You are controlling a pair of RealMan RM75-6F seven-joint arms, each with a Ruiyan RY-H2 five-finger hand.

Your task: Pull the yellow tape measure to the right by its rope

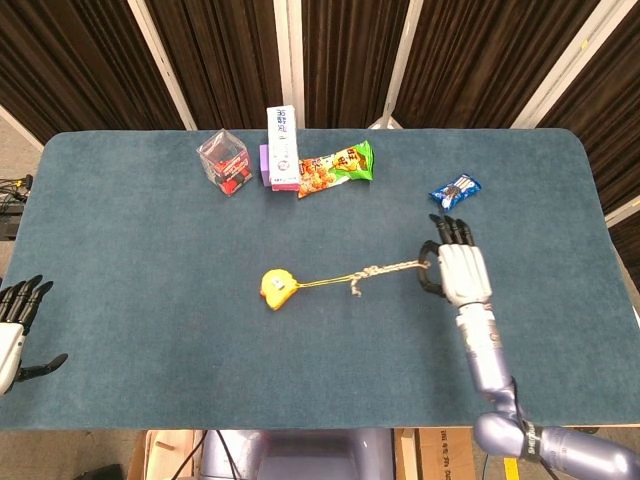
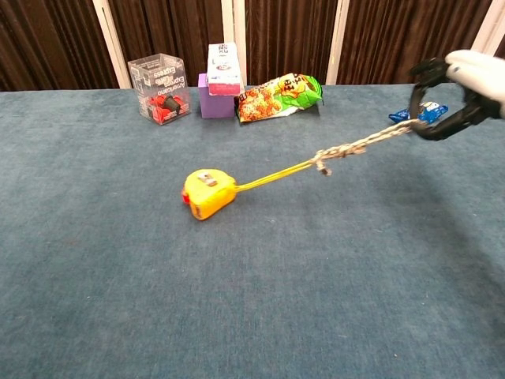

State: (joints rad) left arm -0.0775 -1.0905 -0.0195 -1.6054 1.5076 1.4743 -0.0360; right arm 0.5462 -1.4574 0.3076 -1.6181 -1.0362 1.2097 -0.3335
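Two views cover the blue worktop [image 1: 120, 250], and each supplies detail that the other lacks. Only the head view shows the left robot hand [image 1: 18, 325]: it sits at the worktop's left edge, far left of the yellow tape measure [image 1: 275, 288], with fingers spread and nothing in them. The chest view does not show that hand at all. The head view also shows the right robot hand [image 1: 458, 270] from above, well to the right of the tape measure, with its arm running down toward the near edge.

The chest view shows the grasp more plainly. The right robot hand [image 2: 461, 83] is lifted above the worktop surface, its dark fingers [image 2: 426, 75] curled around the end of the rope [image 2: 359, 146]. The rope rises in a taut line from the tape measure [image 2: 209, 192] up to the hand, with a knot partway along it. A thin yellow cord joins the rope's lower end to the tape measure case.

The tape measure lies on the worktop near its centre. Behind it and to the left stand a clear box [image 2: 160, 85] and a purple box [image 2: 211, 83]; a green snack bag [image 2: 280, 95] lies behind it. A blue packet [image 1: 455, 190] lies just behind the right robot hand.
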